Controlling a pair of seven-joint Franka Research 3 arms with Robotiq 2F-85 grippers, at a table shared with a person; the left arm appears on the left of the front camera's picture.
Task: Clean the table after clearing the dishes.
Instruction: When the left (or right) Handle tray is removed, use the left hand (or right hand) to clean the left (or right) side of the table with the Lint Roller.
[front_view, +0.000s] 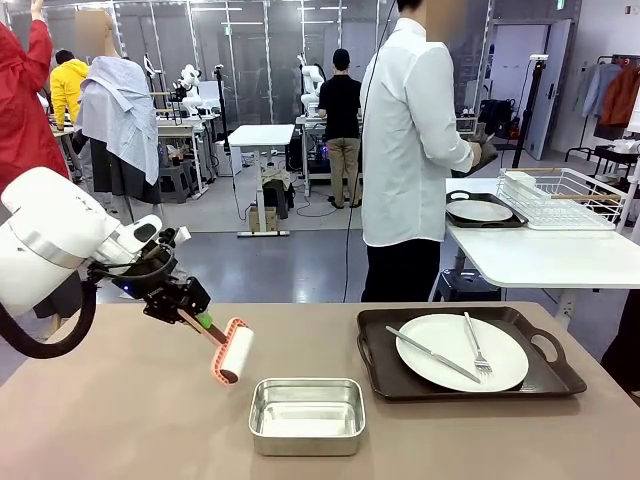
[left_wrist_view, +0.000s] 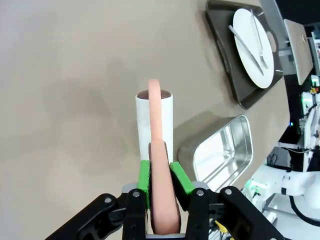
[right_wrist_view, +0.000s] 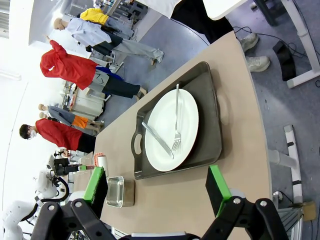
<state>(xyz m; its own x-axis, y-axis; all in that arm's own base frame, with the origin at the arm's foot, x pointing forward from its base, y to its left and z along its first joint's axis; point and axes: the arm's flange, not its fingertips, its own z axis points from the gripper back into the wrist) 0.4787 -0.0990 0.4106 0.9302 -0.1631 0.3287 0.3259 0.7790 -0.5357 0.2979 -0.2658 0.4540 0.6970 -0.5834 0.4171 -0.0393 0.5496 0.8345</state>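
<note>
Left end effector (left_wrist_view: 162, 176) grips the lint roller (left_wrist_view: 144, 122); right end effector (right_wrist_view: 156, 187) gapes empty.

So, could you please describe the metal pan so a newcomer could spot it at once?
Start at the big brown table. At its near edge, left of the dark tray bearing a white plate, sits the pan: the only shiny, empty steel container.
</note>
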